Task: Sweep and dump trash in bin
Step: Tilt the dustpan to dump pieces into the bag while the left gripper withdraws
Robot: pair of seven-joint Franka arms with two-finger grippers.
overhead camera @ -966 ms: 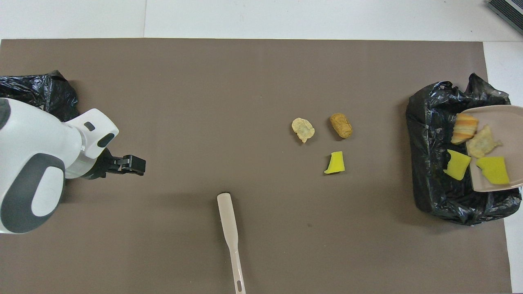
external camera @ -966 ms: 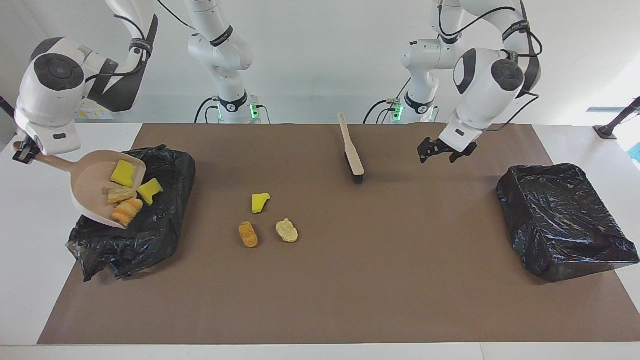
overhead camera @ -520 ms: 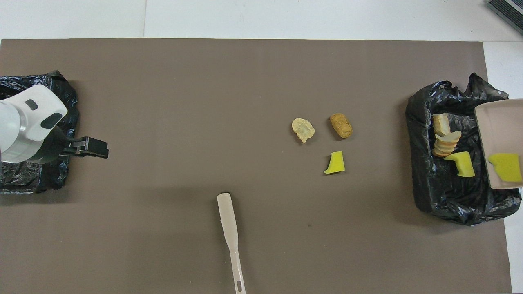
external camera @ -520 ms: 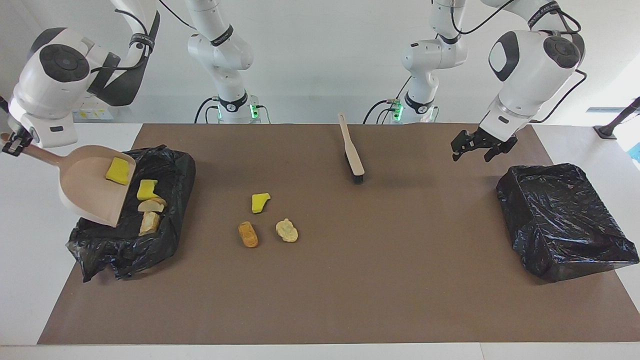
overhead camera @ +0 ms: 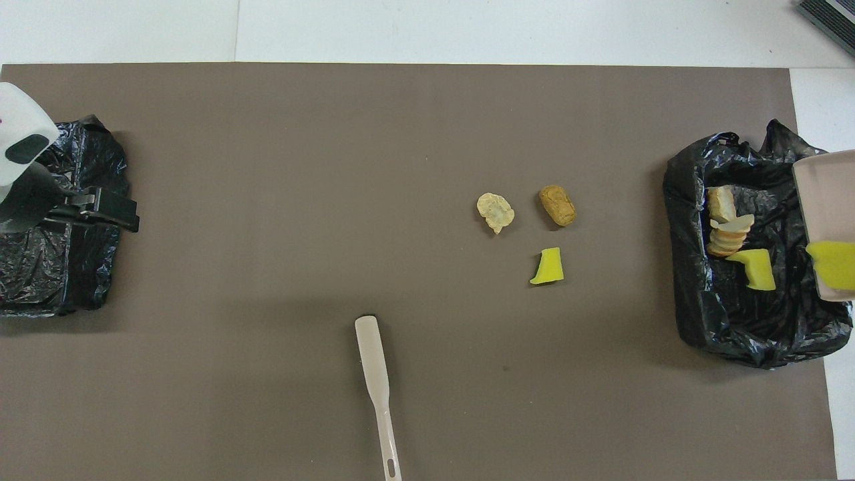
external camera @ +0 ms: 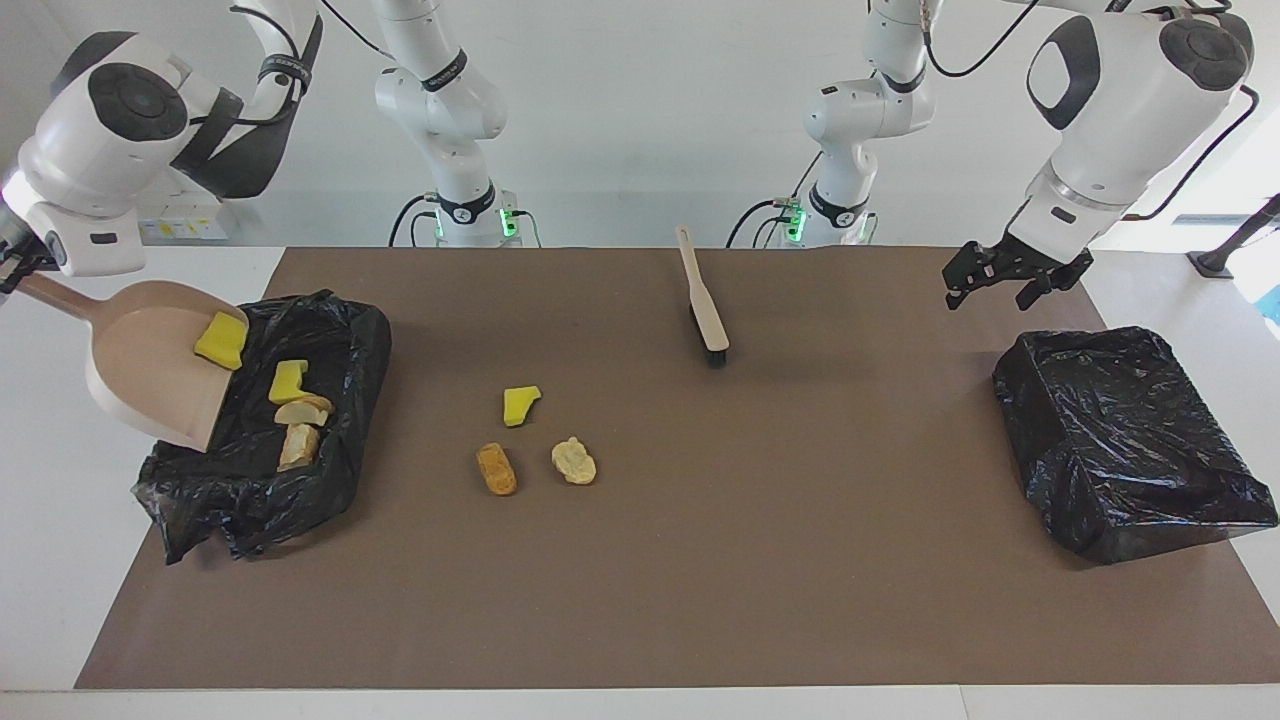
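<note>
You have a white desk (external camera: 60, 560) almost fully covered by a brown mat (external camera: 700, 560). On the mat, a lined black bin (external camera: 262, 440) sits at the left of the facing view and a second black bag (external camera: 1130, 445) at its right. A brush (external camera: 703, 300) lies at upper centre. Just left of centre you see three loose bits: a yellow sponge chunk (external camera: 519, 404), an orange-brown piece (external camera: 496, 468) and a pale yellow piece (external camera: 574, 461), close together but apart.
</note>
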